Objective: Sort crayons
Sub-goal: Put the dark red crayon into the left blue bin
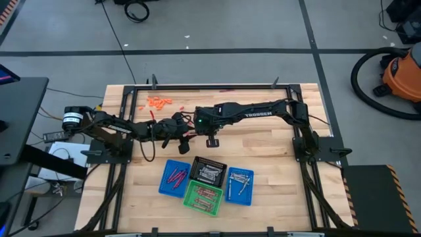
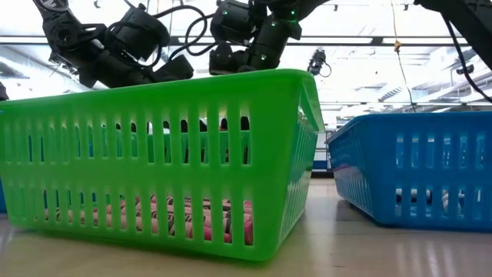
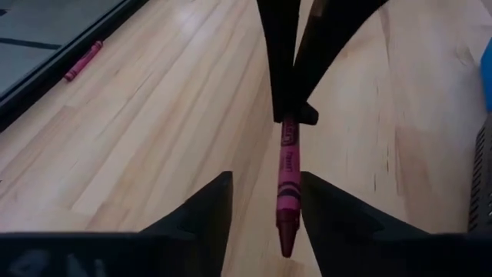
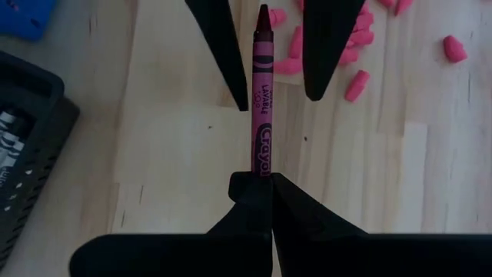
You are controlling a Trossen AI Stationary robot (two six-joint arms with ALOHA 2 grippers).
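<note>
A magenta crayon (image 4: 262,100) with a paper wrapper hangs in the air over the bare table, behind the baskets. My right gripper (image 4: 262,185) is shut on its blunt end. My left gripper (image 3: 265,219) is open, one finger on each side of the crayon's pointed end (image 3: 286,235), with a gap showing on both sides. In the high view the two grippers meet near the table's middle (image 1: 186,131). More crayons lie in the baskets (image 1: 207,181). My right gripper pinches the crayon's blunt end (image 4: 262,171) between its two fingertips. The fingers slant down from the table's right side, and the crayon sticks out past them at an angle to them. The crayon is lifted clear of the table, its point toward my left gripper.
Toward the near edge stand a blue basket (image 1: 174,178), a black one (image 1: 208,171), a green one (image 1: 202,196) and a second blue one (image 1: 240,185). Pink bits (image 1: 158,102) lie scattered at the far left. One pink crayon (image 3: 83,61) lies by the table's edge.
</note>
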